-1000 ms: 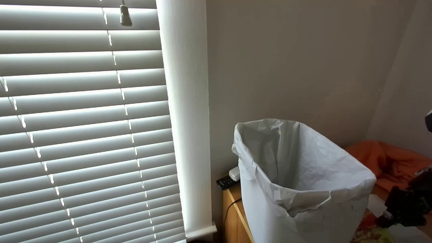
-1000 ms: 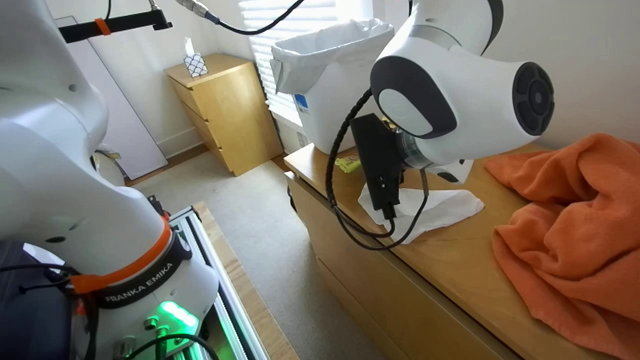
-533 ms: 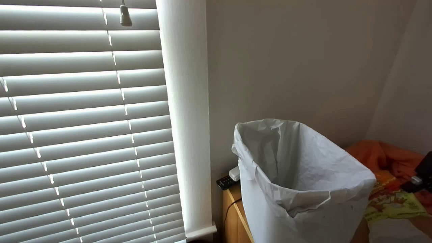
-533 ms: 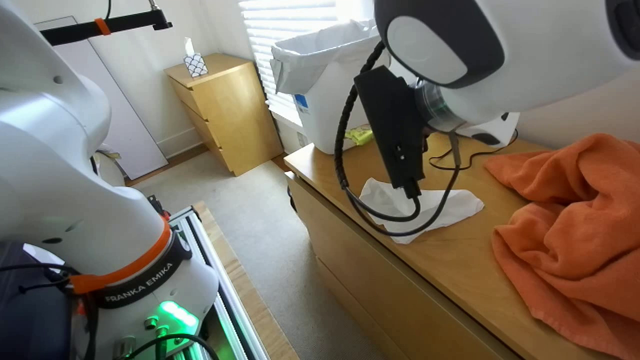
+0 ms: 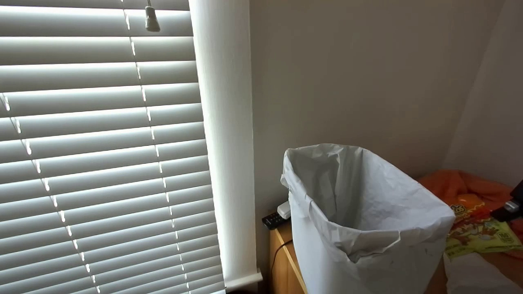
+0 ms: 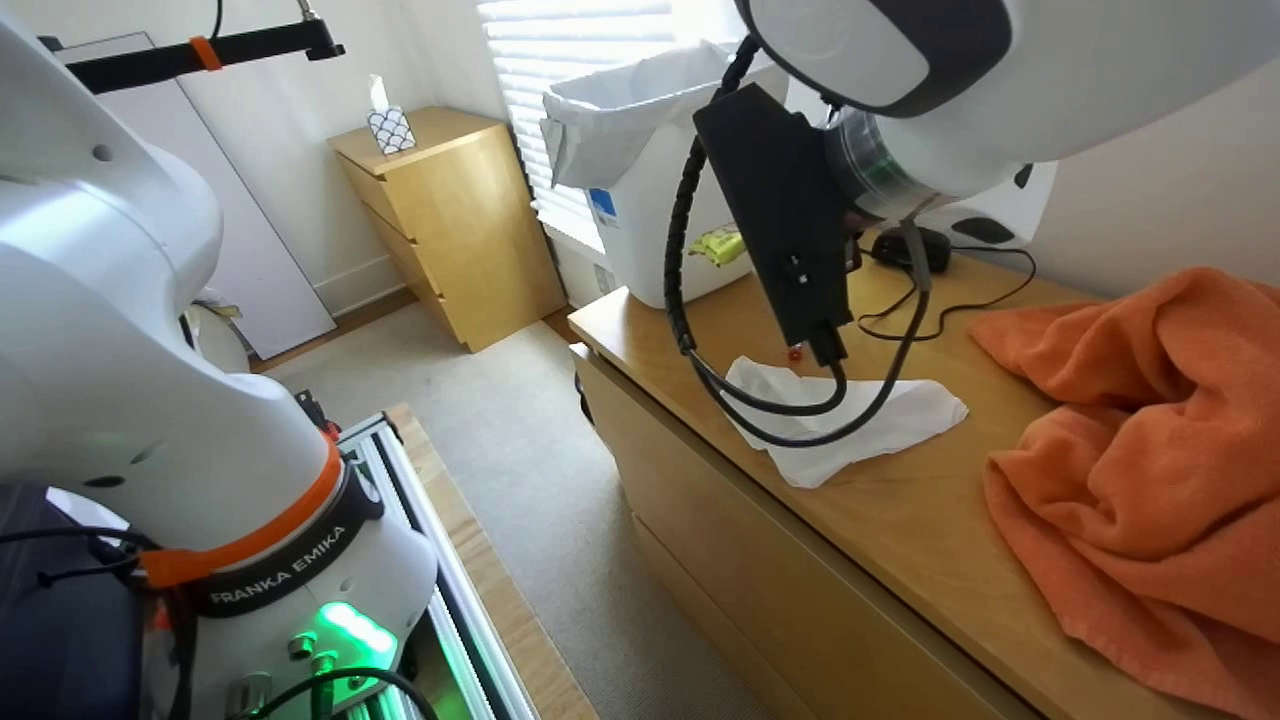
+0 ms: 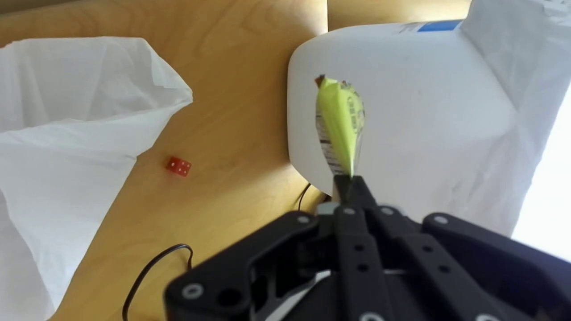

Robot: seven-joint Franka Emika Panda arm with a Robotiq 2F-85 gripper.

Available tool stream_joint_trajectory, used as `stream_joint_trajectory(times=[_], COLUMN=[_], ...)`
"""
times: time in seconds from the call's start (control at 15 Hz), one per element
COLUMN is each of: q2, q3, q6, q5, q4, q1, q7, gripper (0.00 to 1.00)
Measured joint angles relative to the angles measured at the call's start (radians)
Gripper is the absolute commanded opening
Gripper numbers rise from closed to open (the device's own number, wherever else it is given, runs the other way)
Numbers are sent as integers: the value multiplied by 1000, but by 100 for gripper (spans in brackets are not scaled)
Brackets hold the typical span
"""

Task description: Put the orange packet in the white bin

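Observation:
The packet (image 5: pixel 478 234) is orange at its upper end and yellow-green below. Its yellow-green part shows in an exterior view (image 6: pixel 718 245) and in the wrist view (image 7: pixel 341 120). My gripper (image 7: pixel 349 180) is shut on the packet's edge and holds it off the dresser top, beside the bin's outer wall. Fingertips also show at the right edge of an exterior view (image 5: pixel 500 212). The white bin (image 5: pixel 367 261), lined with a white bag, stands on the dresser; it also shows in an exterior view (image 6: pixel 650 225) and the wrist view (image 7: pixel 410 89). The packet is below the bin's rim.
A white sheet (image 6: pixel 850 430) lies on the wooden dresser (image 6: pixel 900 500) with a red die (image 7: pixel 179 166) near it. An orange cloth (image 6: pixel 1150 480) lies to one side. A black device (image 6: pixel 915 250) with a cable sits near the wall. A remote (image 5: pixel 273 220) lies behind the bin.
The arm has risen, lifting the packet with it. More of the packet now shows beside the bin, and the red die and black device have come into view.

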Motion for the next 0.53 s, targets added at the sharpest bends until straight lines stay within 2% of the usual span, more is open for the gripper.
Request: stream_joint_trajectory(times=[0.33,0.53], q2=[-58,-112], q3=[-13,-24], q6=[-11,-67], q5=[-2,-1], q4=[62,93], q1=[-2,-2], q7=[-5,-3], gripper=[0,0])
